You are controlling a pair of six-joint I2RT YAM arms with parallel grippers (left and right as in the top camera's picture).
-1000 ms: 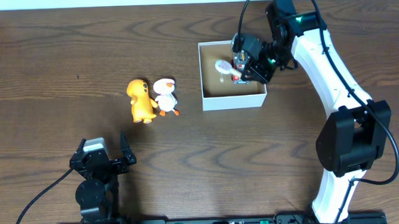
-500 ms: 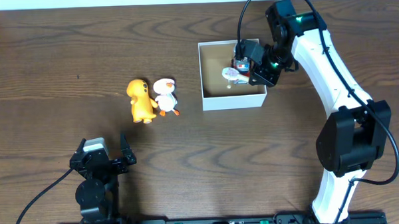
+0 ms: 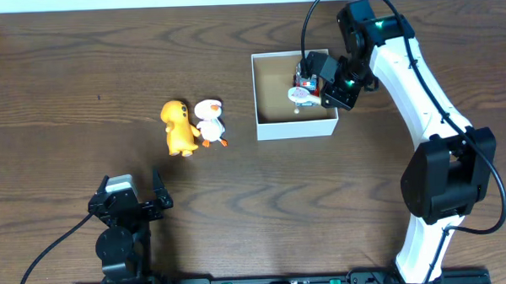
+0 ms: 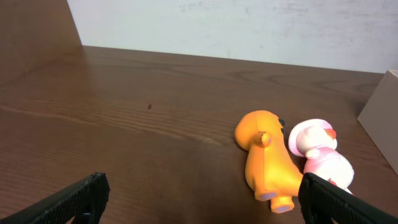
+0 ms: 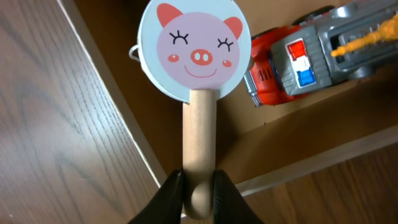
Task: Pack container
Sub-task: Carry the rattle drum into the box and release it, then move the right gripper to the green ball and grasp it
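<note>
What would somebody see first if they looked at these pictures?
The smiling pink pig face on the round paddle jumps out first. The right claw pinches its wooden handle and holds it over the container, where a red and grey toy truck lies. Next come the yellow toy and the white duck, side by side to the left of the container.

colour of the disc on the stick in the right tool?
Pale blue disc with a pink pig face, on a wood stick; clearest in right wrist view.
</note>
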